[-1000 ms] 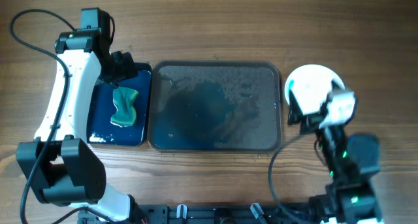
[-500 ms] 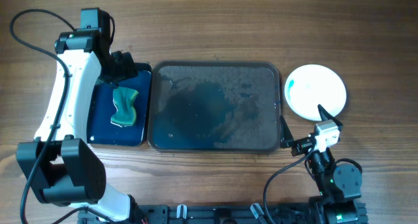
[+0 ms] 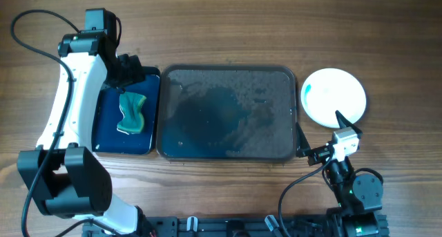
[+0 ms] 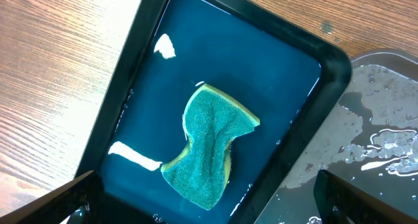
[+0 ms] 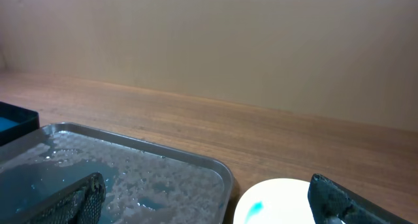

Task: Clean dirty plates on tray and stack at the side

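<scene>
Plate: white plate (image 3: 335, 95) on the table (image 3: 228, 23), right of the tray and just apart from it; blue smear (image 3: 307, 92) by its left rim; from above I cannot tell whether it is one plate or several stacked; the right wrist view cuts off all but its upper edge
Tray: grey tray (image 3: 228, 68) mid-table, wet with droplets and a bluish pool
Tub: dark tub (image 3: 110, 146) touching the tray's left side; its left edge is hidden under the left arm (image 3: 65, 106)
Sponge: green sponge (image 3: 131, 112) lying crumpled in the tub's blue water; the white patches beside it are hard to make out
Left gripper: left gripper (image 3: 128, 70) above the tub's far end, fingers (image 4: 65, 201) spread wide, holding nothing
Right gripper: right gripper (image 3: 319, 135) near the tray's front right corner, jaws wide apart and empty
</scene>
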You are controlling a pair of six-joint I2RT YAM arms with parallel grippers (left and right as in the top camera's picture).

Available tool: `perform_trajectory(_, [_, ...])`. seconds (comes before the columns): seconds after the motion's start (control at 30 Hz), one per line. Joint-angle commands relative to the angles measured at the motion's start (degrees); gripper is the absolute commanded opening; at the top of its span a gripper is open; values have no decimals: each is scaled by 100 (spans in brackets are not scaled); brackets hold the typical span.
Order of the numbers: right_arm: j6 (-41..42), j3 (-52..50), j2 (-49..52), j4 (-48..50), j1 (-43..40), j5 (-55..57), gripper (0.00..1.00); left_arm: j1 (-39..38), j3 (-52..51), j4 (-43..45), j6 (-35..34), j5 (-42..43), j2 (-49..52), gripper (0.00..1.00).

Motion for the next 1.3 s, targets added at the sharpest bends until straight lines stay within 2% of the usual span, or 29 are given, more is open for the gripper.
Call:
perform_trajectory(0.0, [39,-7,-37,22,20,-109,100,11,57,-2,9,9,-57,100])
perform_trajectory(0.2, [39,-7,-35,20,20,-109,100,15,57,-24,50,-162,-57,100])
perform_trajectory(0.33, [39,-7,-35,20,20,-109,100,11,57,120,26,57,-125,100])
perform_trajectory(0.43, [39,-7,-35,20,20,-109,100,-28,-149,1097,28,389,-588,100])
perform_trajectory(0.53, [39,-7,-35,20,20,-109,100,-28,-1023,2673,33,824,-1668,100])
perform_trajectory(0.6, [39,-7,-35,20,20,-109,100,-26,-1650,3195,63,820,-2280,100])
perform_trajectory(0.73, [42,-7,-35,20,20,-109,100,15,-3740,4616,507,820,-4168,100])
perform_trajectory(0.8, [39,-7,-35,22,20,-109,100,28,-4575,5060,503,800,-5007,100])
perform_trajectory(0.97, [39,-7,-35,20,20,-109,100,26,-6483,5890,503,798,-7226,100])
perform_trajectory(1.17, [42,-7,-35,20,20,-109,100,26,-7816,5993,614,804,-8815,100])
perform_trajectory(1.27, [42,-7,-35,20,20,-109,100,26,-8140,6026,807,817,-9195,100])
